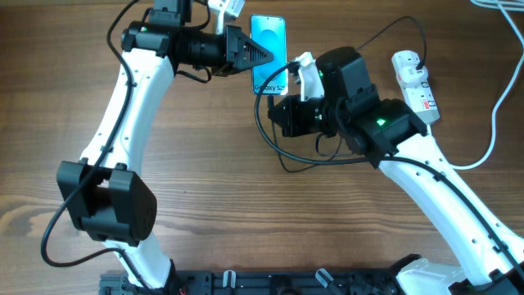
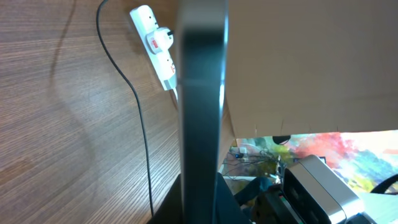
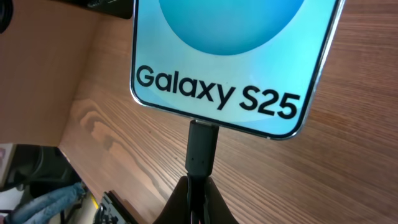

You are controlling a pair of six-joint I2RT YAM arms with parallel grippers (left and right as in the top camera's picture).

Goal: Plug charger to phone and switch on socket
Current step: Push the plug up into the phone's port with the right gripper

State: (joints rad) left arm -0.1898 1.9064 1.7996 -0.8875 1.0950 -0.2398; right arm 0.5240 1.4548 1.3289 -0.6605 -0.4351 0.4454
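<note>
Printed in black near the lower end of the phone [image 3: 230, 37]: "Galaxy S25", sharp in the right wrist view, small but legible from overhead. Nothing else readable; only red marks on the socket [image 1: 416, 82], too small to make out.

Phone flat with its cyan screen up in the overhead view, edge-on from the left wrist. Gripped at its left edge by the left gripper [image 1: 260, 56], fingers clenched on it. Left arm rising from the near left of the table [image 1: 205, 188] to the far edge, then bent at the elbow toward the right, wrist level.

Right gripper [image 3: 194, 196] pinched tight on the connector [image 3: 202, 146] of the charger [image 1: 270, 143], fingers close together beneath it. Connector square against the middle of the phone's bottom edge, touching it; probably in the port, though depth hard to judge. Right arm reaching from the near right corner, forearm angled up-left, wrist turned toward the lettered end.

Black cable looped on the wood below the right wrist, then arcing up and right to the socket's far end. Socket lying at the far right, well apart from the phone, thick white cord [image 1: 491, 123] trailing off right.
</note>
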